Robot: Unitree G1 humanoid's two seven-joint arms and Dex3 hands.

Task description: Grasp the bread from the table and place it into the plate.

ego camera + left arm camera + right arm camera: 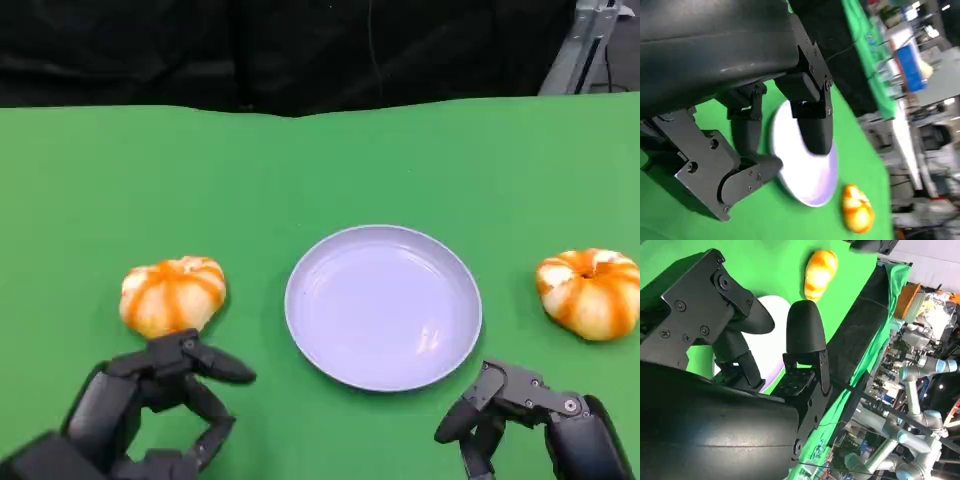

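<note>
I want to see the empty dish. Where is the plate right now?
In the head view the plate sits in the middle of the green table, between two orange-striped breads, one on its left and one on its right.

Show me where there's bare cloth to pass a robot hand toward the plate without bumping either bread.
Bare green cloth runs behind the plate to the black backdrop. Narrower strips lie between the plate and the left bread, and between the plate and the right bread. The near edge is crowded: the left robot hand sits just before the left bread, the right robot hand by the plate's rim.
</note>
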